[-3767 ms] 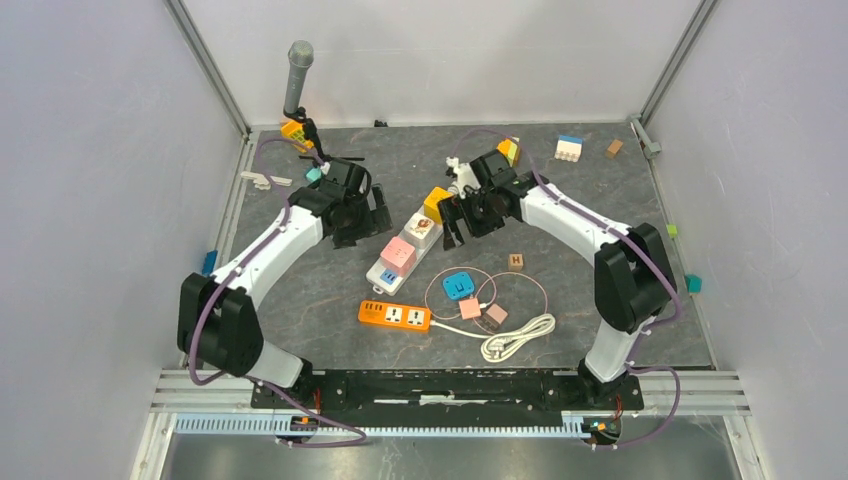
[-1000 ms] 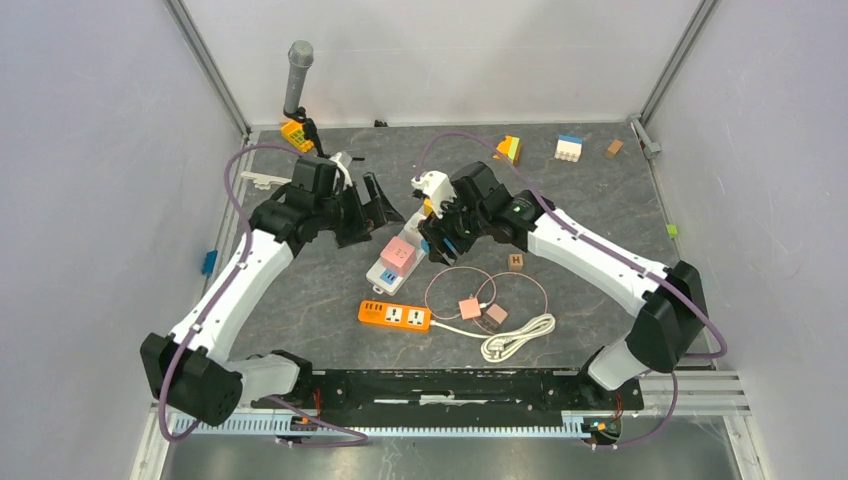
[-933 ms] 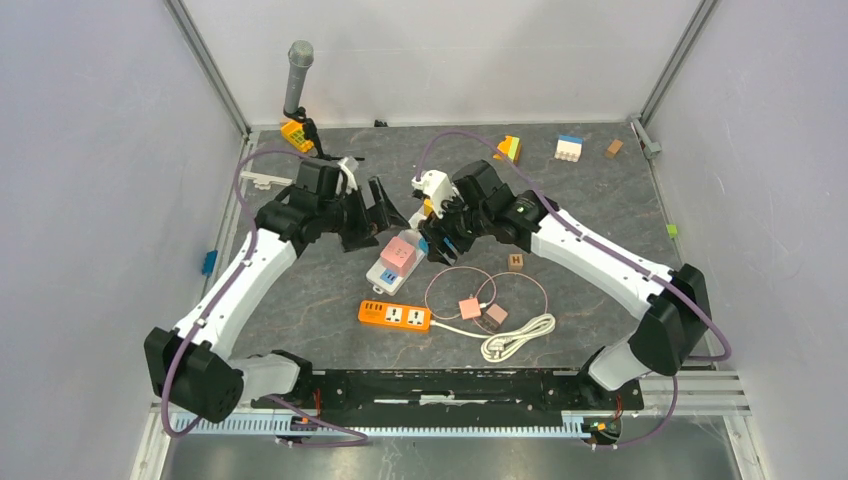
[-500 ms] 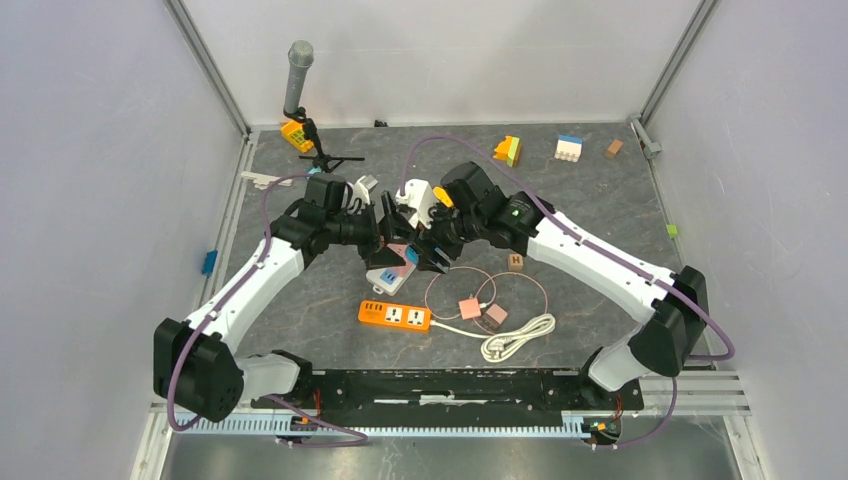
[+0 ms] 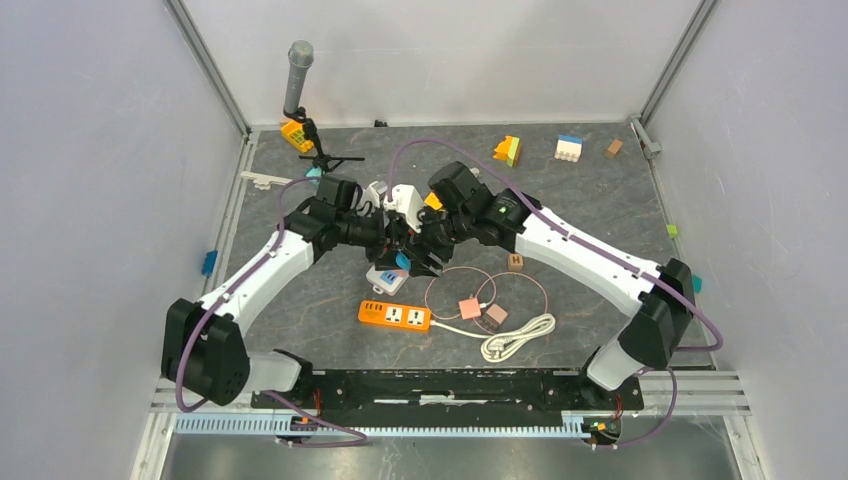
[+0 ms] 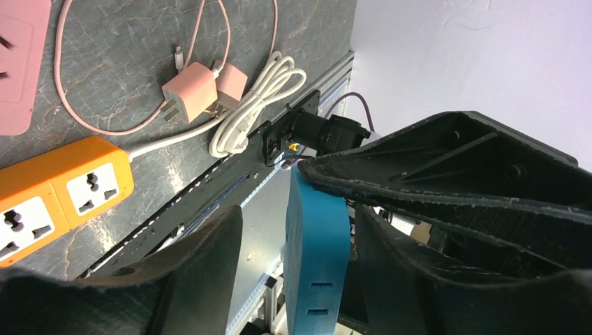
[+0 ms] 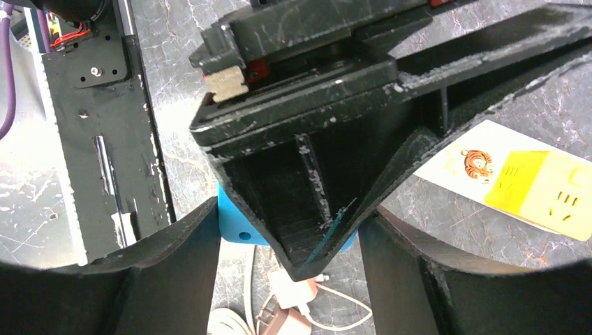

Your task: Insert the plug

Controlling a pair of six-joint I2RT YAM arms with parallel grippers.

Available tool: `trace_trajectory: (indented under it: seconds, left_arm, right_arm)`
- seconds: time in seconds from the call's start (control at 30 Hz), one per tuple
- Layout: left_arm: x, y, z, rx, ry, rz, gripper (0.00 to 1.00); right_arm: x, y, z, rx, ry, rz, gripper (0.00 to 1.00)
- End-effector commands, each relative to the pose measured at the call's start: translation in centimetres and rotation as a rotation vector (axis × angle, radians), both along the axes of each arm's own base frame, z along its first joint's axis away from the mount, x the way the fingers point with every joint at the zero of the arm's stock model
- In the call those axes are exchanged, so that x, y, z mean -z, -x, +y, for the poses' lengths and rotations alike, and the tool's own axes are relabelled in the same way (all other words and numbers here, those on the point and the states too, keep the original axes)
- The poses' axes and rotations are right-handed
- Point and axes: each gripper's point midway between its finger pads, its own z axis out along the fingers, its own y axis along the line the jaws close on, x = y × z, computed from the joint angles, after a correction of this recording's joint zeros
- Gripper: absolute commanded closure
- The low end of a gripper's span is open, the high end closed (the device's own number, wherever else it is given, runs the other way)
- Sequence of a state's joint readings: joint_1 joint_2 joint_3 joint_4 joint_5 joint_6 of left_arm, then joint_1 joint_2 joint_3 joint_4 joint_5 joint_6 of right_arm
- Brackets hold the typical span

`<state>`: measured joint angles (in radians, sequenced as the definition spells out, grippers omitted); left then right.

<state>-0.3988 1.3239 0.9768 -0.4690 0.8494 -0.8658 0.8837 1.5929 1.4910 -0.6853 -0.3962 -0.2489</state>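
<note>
While the right gripper (image 7: 286, 227) clamps the blue plug (image 6: 317, 258), the left gripper (image 6: 297, 223) gapes around it. Insertion into the power strip (image 7: 450, 171) awaits.

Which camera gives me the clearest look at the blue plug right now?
Left wrist: the blue plug stands unobstructed between the fingers of the left gripper. Right wrist shows only a blue edge, mostly hidden; top external shows a small speck.

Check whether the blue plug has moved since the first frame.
Yes. The blue plug lay on the table right of the orange power strip; now it is off the table, beyond that strip's middle, further left.
</note>
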Motion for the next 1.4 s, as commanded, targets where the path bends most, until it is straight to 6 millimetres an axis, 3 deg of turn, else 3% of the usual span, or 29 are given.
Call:
trace_trajectory:
  seconds: [0.0, 0.17, 0.5, 0.57, 0.63, 0.7, 0.8, 0.93, 1.03, 1.17, 1.37]
  left_arm:
    - [-2.0, -0.3, -1.1, 0.05, 0.052, -0.047, 0.36]
    - [-2.1, -0.1, -1.8, 0.081, 0.058, -0.046, 0.47]
    - [-1.7, 0.1, -1.8, 0.104, 0.06, -0.025, 0.93]
    - [-1.5, 0.3, -1.7, 0.114, 0.05, -0.021, 0.96]
    - [-1.3, 0.6, -1.6, 0.128, 0.041, -0.013, 0.92]
    - [-1.0, 0.8, -1.4, 0.143, 0.022, -0.012, 0.74]
    - [-0.6, 1.0, -1.0, 0.151, -0.016, -0.018, 0.55]
    - [-0.6, 0.7, -0.8, 0.153, -0.035, -0.036, 0.43]
    - [-0.8, 0.6, -0.8, 0.156, -0.033, -0.045, 0.46]
    - [-1.1, 0.7, -0.9, 0.164, -0.022, -0.048, 0.58]
    - [-1.1, 0.8, -1.1, 0.176, -0.008, -0.039, 0.61]
  right_arm:
    - [-2.3, -0.2, 1.1, -0.028, -0.054, -0.034, 0.53]
    - [-2.1, -0.2, 1.3, -0.027, -0.05, -0.03, 0.53]
    - [-1.6, -0.8, 1.2, -0.005, -0.029, -0.036, 0.53]
    - [-1.6, -0.8, 1.3, -0.005, -0.029, -0.038, 0.53]
    - [-1.5, -0.9, 1.2, -0.003, -0.025, -0.039, 0.53]
    - [-1.5, -0.9, 1.2, -0.003, -0.023, -0.04, 0.53]
    - [-1.3, -1.0, 1.1, -0.003, -0.014, -0.042, 0.53]
    - [-1.0, -0.9, 0.8, -0.002, 0.0, -0.043, 0.53]
    - [-0.9, -0.9, 0.7, -0.005, 0.002, -0.041, 0.53]
    - [-1.0, -0.8, 0.9, -0.009, -0.002, -0.043, 0.53]
    - [-1.2, -0.8, 1.1, -0.013, -0.014, -0.041, 0.53]
